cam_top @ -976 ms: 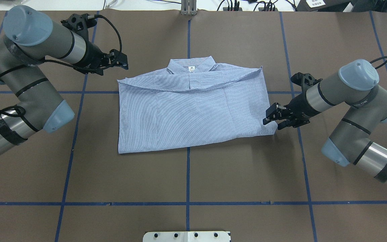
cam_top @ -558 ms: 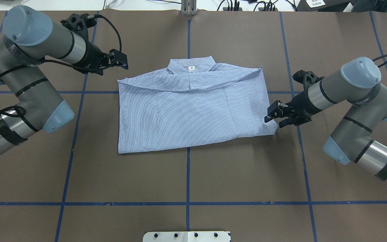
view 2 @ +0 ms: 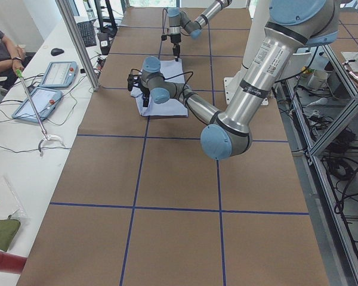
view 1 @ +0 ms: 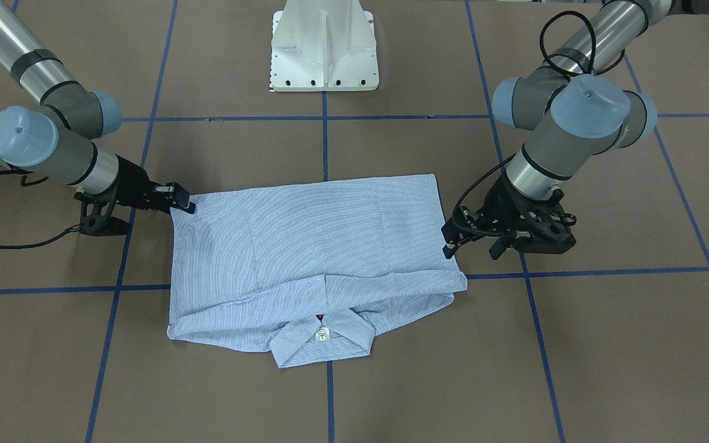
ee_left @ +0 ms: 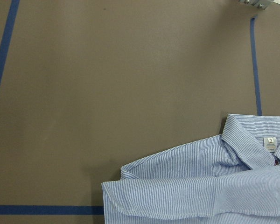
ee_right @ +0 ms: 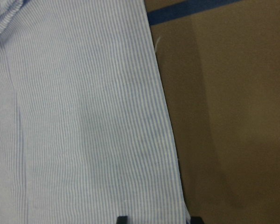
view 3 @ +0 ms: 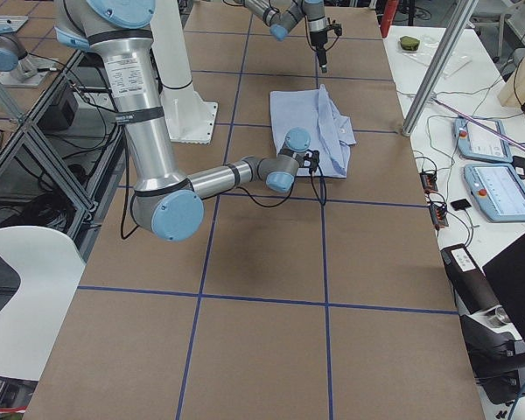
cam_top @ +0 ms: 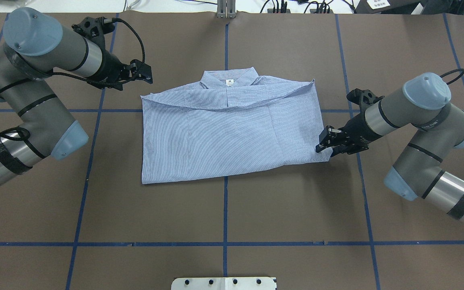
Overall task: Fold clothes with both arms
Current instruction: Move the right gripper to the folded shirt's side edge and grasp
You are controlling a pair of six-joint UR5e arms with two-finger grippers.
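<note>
The light blue-and-white striped shirt point(cam_top: 224, 133) lies folded flat on the brown table, its collar and white neck label on the side away from the robot. It also shows in the front view point(view 1: 305, 246) and both wrist views point(ee_left: 214, 186) point(ee_right: 84, 116). My right gripper point(cam_top: 324, 148) point(view 1: 183, 204) is open, low at the shirt's near-right corner. In the right wrist view its fingertips point(ee_right: 122, 218) stand either side of the shirt's edge. My left gripper point(cam_top: 148, 74) point(view 1: 465, 243) is open and empty, apart from the shirt, just beyond its far-left corner.
The white pedestal base point(view 1: 325, 49) stands at the robot's edge of the table. Blue tape lines point(cam_top: 225, 209) cross the brown surface. Beyond the far edge, a side bench with tablets point(view 3: 490, 166) and a seated person point(view 2: 0, 47).
My right gripper came down a little at the shirt's near-right corner. My left gripper stayed where it was. The shirt has not moved.
</note>
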